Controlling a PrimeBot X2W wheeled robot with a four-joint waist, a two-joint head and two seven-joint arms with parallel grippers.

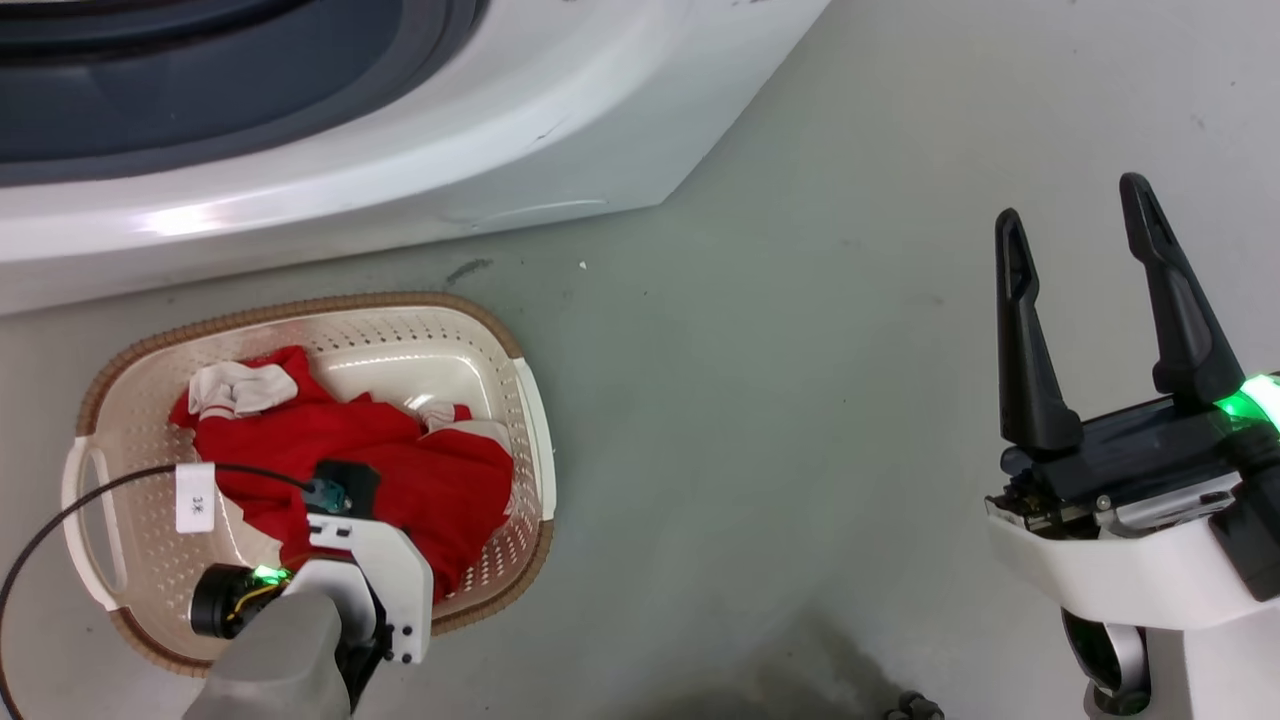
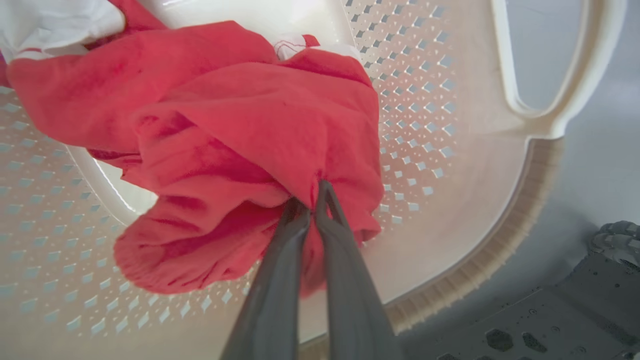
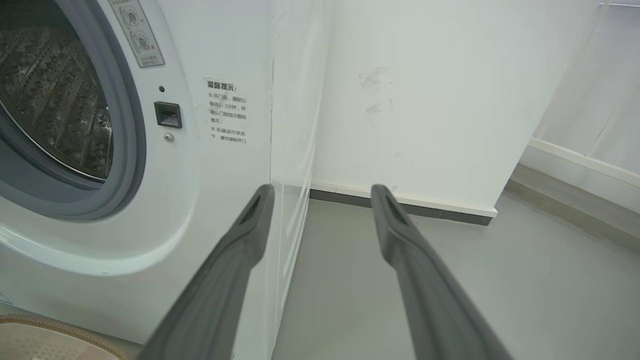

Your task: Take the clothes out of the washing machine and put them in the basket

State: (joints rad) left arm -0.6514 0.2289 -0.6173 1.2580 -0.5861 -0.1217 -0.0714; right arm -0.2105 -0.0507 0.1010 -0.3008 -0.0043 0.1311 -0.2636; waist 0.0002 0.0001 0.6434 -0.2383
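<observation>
The red clothes (image 1: 400,470) with white trim lie bunched inside the cream basket (image 1: 530,400) on the floor before the washing machine (image 1: 400,170). In the left wrist view my left gripper (image 2: 312,197) is shut on a fold of the red clothes (image 2: 240,130), low inside the basket (image 2: 450,150). In the head view the left wrist hides its fingers. My right gripper (image 1: 1075,215) hangs open and empty over bare floor at the right. The right wrist view has the right gripper (image 3: 322,195) open, facing the washing machine (image 3: 200,150) with its perforated drum showing.
Grey floor (image 1: 780,400) stretches between the basket and my right arm. A white wall (image 3: 425,100) with a dark skirting stands right of the machine. A black cable with a white tag (image 1: 194,497) loops over the basket's left side.
</observation>
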